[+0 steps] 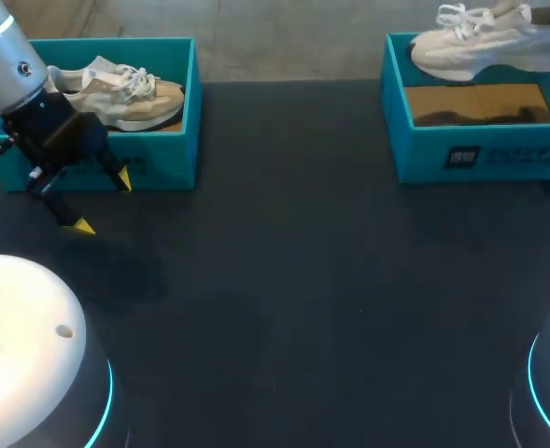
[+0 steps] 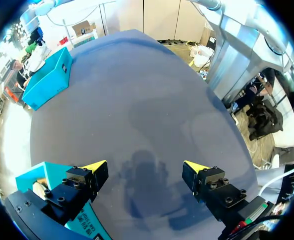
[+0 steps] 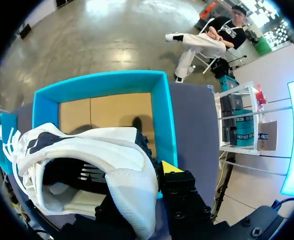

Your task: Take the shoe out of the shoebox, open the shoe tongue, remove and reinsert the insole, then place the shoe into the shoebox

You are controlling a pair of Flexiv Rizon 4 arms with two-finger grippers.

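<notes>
Teal right shoebox [image 1: 480, 154] is at the far right of the table [image 1: 303, 280]. The white shoe [image 1: 480, 42] is aloft over its rear wall, clear of the box floor. Toe points to robot's left, laces up.

Hidden / unclear:
- Head view: right arm cut off by frame edge. Can't separate the right gripper from the shoe's heel there.
- Right wrist view: right gripper [image 3: 154, 175] is clenched on the white shoe [image 3: 102, 150] at the heel collar. One yellow fingertip [image 3: 169, 166] shows outside the heel; the other is covered by the shoe. Dark lining visible, insole not made out.
- Shoe blocks part of the right shoebox [image 3: 164, 115]. Brown cardboard floor [image 3: 112, 107] shows ahead of the gripper, w/ a shadow on it.
- Left wrist view: only a corner of the left shoebox [image 2: 47, 175] shows, beside and under one finger. Pale scrap inside, too small to ID.

Left side:
- Left gripper [image 1: 104, 203] hangs just in front of the left shoebox [image 1: 162, 168], jaws released and wide, nothing btwn them.
- Same in left wrist view: left gripper [image 2: 144, 167] over bare tabletop, its shadow on the surface ahead.
- Beige shoe [image 1: 125, 93] lies inside the left shoebox, toe toward centre.

Surface:
- Table dark, matte, blue-grey [image 2: 137, 100]. Boxes well apart, at opposite far corners.
- Right shoebox [image 2: 49, 77] seen far off across the table from the left wrist.
- White domed arm bases [image 1: 22, 345] at both near corners, w/ blue light rings.
</notes>
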